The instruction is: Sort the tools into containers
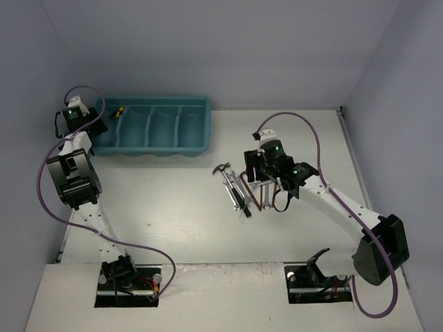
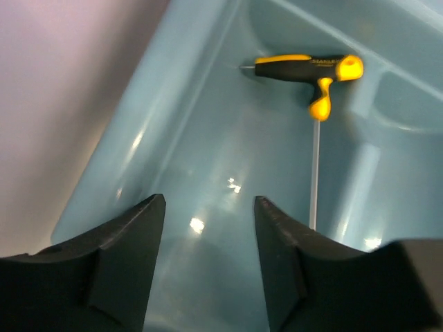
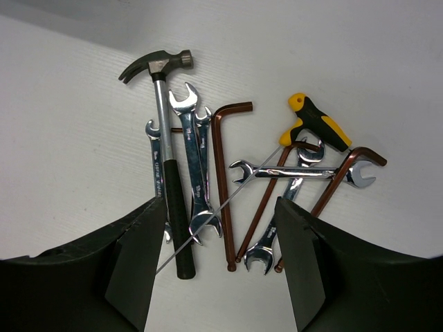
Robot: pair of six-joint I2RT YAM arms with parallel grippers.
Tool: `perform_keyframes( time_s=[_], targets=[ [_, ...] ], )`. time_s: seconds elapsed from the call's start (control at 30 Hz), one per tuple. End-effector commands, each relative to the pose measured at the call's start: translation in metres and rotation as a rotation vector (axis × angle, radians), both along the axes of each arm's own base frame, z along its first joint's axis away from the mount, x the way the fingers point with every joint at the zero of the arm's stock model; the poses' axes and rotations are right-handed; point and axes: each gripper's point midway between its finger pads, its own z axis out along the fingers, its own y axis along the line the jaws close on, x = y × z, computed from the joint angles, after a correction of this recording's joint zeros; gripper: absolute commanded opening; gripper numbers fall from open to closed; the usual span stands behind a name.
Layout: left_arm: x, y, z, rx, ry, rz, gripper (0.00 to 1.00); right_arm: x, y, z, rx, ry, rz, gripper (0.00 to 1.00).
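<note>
- Biggest first: the teal tray (image 1: 159, 150) sits at the far left of the table. The left gripper (image 2: 210, 207) hovers inside its leftmost compartment with jaws apart and nothing between them.
- One yellow-and-black T-handle key (image 2: 308, 69) lies flat on that compartment's floor, at the far end. It is clear of the fingers.
- Over on the right is the pile on bare table, well apart from the tray. The right gripper (image 3: 216, 204) hangs above it, spread open and empty.
- The hammer (image 3: 163, 131) looks the heaviest piece, with its steel head at one end. My call is to grip the dark rubber handle near the head, or it will tip.
- The silver wrenches (image 3: 192, 166) lie side by side against the hammer shaft. They look stiff, polished and probably slick. Pinch across the flat mid-shank, one at a time.
- Another wrench (image 3: 297, 171) lies crosswise under the rightmost red key, so that key likely comes off first.
- The second T-handle (image 3: 315, 124) looks light with a grippy handle. Its thin silver shaft slants across the wrenches and the hammer handle. Take it by the handle.
- Then there are the dark red L-shaped keys (image 3: 220, 187). They are thin, rigid rods lying low on the table, and I'd judge them the likeliest to roll or slip. Pinch near the bend.
</note>
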Motion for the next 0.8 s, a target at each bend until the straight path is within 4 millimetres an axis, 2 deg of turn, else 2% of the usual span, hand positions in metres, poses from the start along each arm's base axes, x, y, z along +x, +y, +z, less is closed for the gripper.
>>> perform_keyframes(
  time_s=[0.0, 0.1, 0.17, 0.23, 0.27, 0.4, 0.43, 0.5, 0.57, 0.63, 0.77],
  targets=[
    [-0.003, -0.005, 0.161, 0.095, -0.283, 0.01, 0.54, 0.017, -0.019, 0.026, -0.011, -0.086, -0.091, 0.6],
    [-0.028, -0.019, 0.191, 0.063, -0.261, 0.024, 0.58, 0.027, -0.033, 0.018, -0.015, -0.051, -0.163, 0.56],
    [-0.041, -0.029, 0.201, 0.055, -0.238, 0.031, 0.58, 0.032, -0.039, 0.012, -0.009, -0.022, -0.205, 0.52],
    [-0.064, -0.048, 0.207, 0.041, -0.185, 0.039, 0.6, 0.04, -0.043, 0.0, 0.012, 0.031, -0.249, 0.46],
    [-0.073, -0.053, 0.204, 0.036, -0.159, 0.051, 0.6, 0.042, -0.043, -0.011, 0.017, 0.067, -0.267, 0.43],
    [-0.119, -0.103, 0.206, -0.018, -0.079, 0.019, 0.65, 0.048, -0.028, -0.028, 0.084, 0.161, -0.311, 0.34],
    [-0.13, -0.112, 0.211, -0.021, -0.081, 0.015, 0.66, 0.048, -0.026, -0.036, 0.094, 0.189, -0.324, 0.32],
    [-0.151, -0.142, 0.2, -0.04, -0.028, -0.03, 0.66, 0.047, -0.018, -0.048, 0.137, 0.243, -0.364, 0.29],
    [-0.168, -0.162, 0.196, -0.047, -0.002, -0.052, 0.66, 0.042, -0.014, -0.061, 0.158, 0.292, -0.393, 0.27],
    [-0.189, -0.189, 0.195, -0.053, 0.012, -0.112, 0.66, 0.036, -0.01, -0.072, 0.183, 0.331, -0.437, 0.27],
    [-0.221, -0.227, 0.203, -0.068, 0.004, -0.212, 0.67, 0.024, -0.011, -0.092, 0.173, 0.374, -0.511, 0.28]
  ],
)
